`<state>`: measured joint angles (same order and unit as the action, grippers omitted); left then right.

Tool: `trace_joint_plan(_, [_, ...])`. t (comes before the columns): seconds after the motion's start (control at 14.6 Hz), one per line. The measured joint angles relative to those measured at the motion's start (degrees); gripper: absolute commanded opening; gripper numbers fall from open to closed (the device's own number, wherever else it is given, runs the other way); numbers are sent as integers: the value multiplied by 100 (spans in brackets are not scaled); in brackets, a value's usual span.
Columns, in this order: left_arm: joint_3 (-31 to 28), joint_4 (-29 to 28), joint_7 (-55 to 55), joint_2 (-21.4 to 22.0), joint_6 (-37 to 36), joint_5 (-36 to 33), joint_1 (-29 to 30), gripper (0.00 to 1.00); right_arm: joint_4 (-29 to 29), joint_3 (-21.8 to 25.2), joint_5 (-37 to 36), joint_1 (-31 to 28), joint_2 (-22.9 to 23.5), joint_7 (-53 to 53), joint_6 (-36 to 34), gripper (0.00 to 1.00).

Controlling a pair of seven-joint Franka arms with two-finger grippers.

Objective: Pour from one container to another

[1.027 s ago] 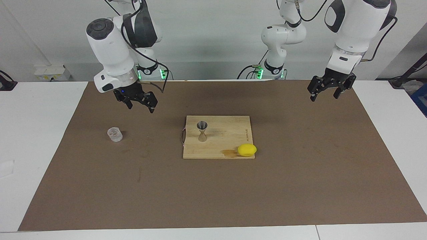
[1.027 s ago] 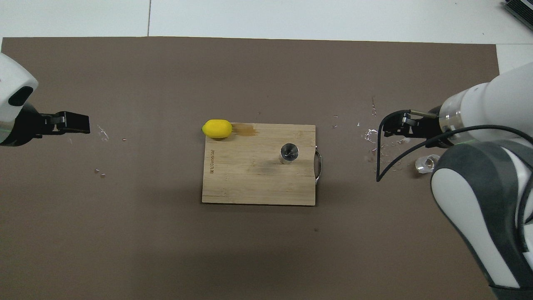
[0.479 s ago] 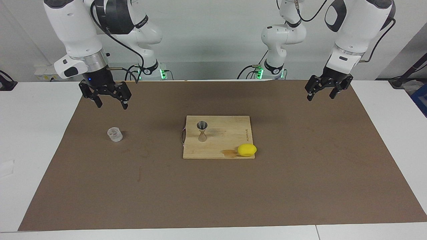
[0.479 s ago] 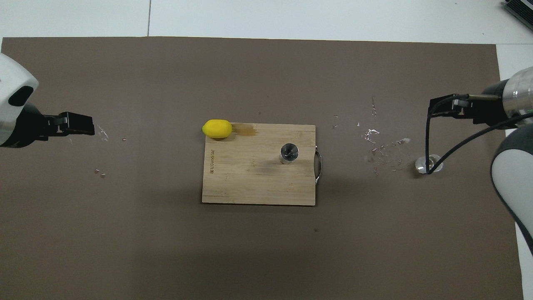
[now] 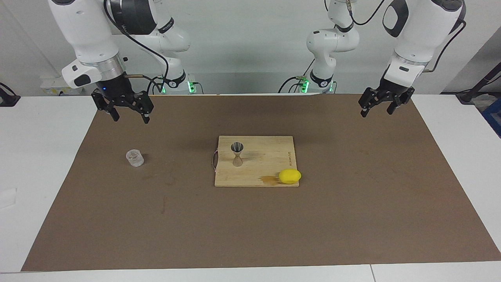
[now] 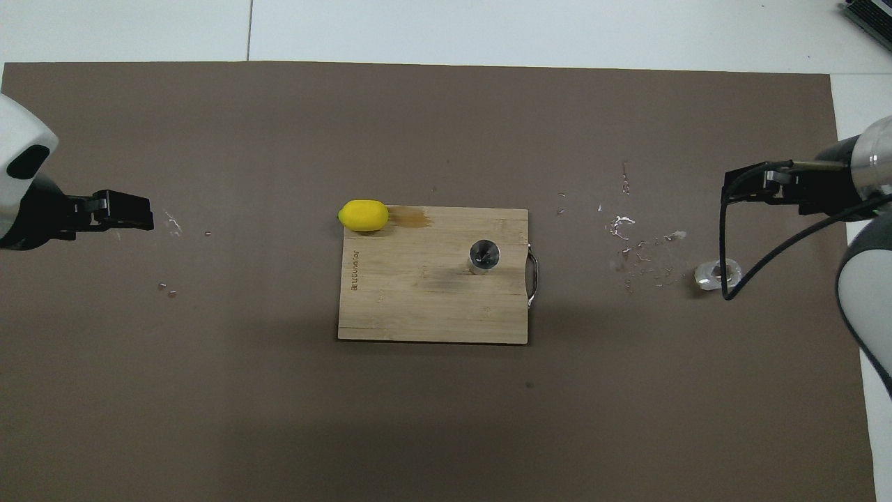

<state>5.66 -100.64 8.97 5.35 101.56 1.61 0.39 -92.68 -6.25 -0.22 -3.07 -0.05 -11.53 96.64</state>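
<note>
We see a small metal measuring cup [image 5: 236, 153], hourglass-shaped, standing upright on a wooden cutting board [image 5: 266, 172] at the center of the counter [image 5: 352, 219], which is covered w/ a brown mat. A yellow lemon [image 5: 290, 176] sits at the board's corner, the one away from the robots & toward the left arm's end, next to a damp stain on the wood. Well apart from the board, toward the right arm's end, a small clear glass [image 5: 134, 158] stands on the mat. In the overhead view, shiny specks or droplets lie scattered on the mat between glass & board.

The right gripper [image 5: 127, 111] hangs in the air over the mat's edge at its own end, released, fingers spread, grasping nothing. The left gripper [image 5: 377, 107] hangs likewise over the mat at the other end, also released & empty.

We judge that neither container is being handled; whether either holds liquid we can't tell.

Risks from here, as we judge them: the glass is small & see-through, so a gripper could come down off-center & knock it over. The measuring cup is narrow at the waist & top-heavy, so a nudge could tip it onto the board. The lemon could roll if the board gets bumped. Tilting too fast over so small a mouth would spill more onto the mat.
</note>
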Motion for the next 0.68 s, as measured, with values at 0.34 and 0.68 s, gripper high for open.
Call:
trace_joint_plan(0.34, [1, 370, 0, -287, 3, -52, -4, 100, 170, 222, 0, 144, -10, 2, -555, 100])
trace_joint_plan(0.68, [-154, 755, 0, -549, -63, -66, 3, 100, 185, 679, 0, 603, -35, 2, -758, 100])
